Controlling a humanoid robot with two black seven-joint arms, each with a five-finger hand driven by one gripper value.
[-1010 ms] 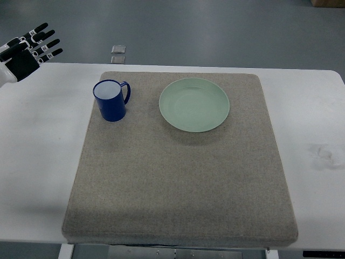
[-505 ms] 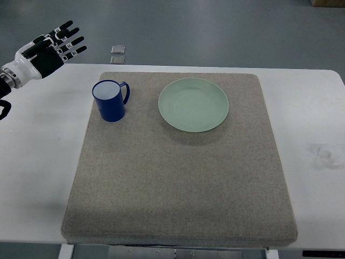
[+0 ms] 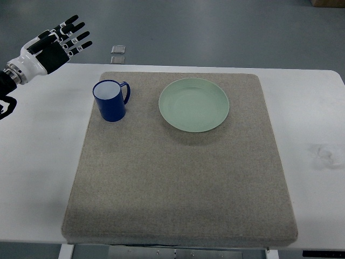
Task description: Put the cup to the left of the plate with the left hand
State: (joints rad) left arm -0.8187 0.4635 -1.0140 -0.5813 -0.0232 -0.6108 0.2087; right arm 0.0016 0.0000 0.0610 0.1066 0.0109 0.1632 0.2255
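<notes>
Left robot hand spread, empty; glossy blue cup stands left of round green plate.

A white table fills most of the view, its far edge running straight across the upper part of the picture. A large square mat of coarse grey-brown fabric with rounded corners lies flat on the table, covering its middle and reaching almost to the near edge. On the bare tabletop to the right of the mat is a faint grey smudge (a scuff or stain, too dim to tell which). Beyond the table lies a smooth grey floor. Two small pale square plates sit on the floor, one behind the other, just past the table's far edge.
</notes>
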